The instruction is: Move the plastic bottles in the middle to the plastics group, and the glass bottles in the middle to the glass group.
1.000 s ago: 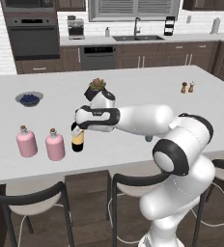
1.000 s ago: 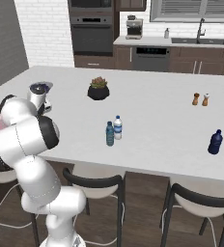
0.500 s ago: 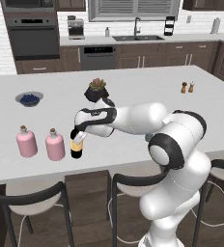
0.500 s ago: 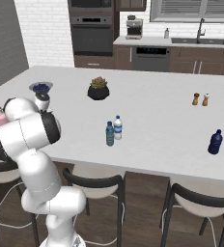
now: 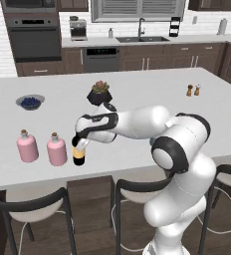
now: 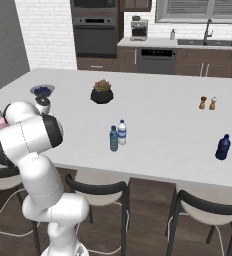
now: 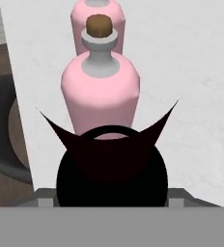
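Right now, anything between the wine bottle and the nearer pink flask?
No. In the left base view only a thin strip of bare counter separates the wine bottle, in the gripper, from the nearer pink flask.

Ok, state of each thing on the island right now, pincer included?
wine bottle: upright on the counter beside the pink flasks, gripped
pincer: closed on the wine bottle's body
pink flasks: upright, corked
water bottle: upright, capped, mid-counter
dark blue bottle: upright
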{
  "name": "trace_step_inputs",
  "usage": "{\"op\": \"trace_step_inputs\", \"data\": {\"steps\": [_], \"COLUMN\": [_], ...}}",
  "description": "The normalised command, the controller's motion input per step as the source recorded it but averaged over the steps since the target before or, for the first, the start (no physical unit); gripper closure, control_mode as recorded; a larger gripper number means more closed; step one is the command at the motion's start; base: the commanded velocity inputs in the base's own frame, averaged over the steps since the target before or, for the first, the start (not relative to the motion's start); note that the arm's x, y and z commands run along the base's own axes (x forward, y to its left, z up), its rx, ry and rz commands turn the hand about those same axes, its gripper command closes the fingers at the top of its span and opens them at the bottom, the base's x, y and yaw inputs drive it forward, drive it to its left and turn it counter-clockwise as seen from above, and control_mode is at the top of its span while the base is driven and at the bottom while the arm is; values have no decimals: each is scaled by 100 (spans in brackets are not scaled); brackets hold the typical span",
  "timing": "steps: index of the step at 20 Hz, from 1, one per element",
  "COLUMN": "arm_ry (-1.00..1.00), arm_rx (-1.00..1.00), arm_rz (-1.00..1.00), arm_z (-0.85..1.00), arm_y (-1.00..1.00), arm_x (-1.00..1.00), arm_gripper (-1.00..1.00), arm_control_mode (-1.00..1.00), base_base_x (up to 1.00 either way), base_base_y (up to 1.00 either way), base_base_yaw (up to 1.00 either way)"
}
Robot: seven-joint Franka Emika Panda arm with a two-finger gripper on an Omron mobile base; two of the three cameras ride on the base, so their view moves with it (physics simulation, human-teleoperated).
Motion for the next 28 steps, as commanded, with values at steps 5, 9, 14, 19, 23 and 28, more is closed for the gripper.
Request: {"op": "trace_step_inputs", "data": {"steps": [5,9,14,19,23,28], "arm_ry": [-1,0,-1,-1,-2,-4], "arm_rx": [-4,0,0,0,0,0], "arm_rz": [0,0,0,0,1,2], "arm_z": [-6,3,2,0,0,0], "arm_y": [3,0,0,0,2,10], "arm_x": [6,26,20,30,11,0], "arm_gripper": [100,100,100,100,100,100], "arm_control_mode": [-100,-100,-100,-100,-100,-100], "base_base_x": [0,0,0,0,0,0], "base_base_y": [0,0,0,0,0,0], "base_base_yaw": [0,0,0,0,0,0]}}
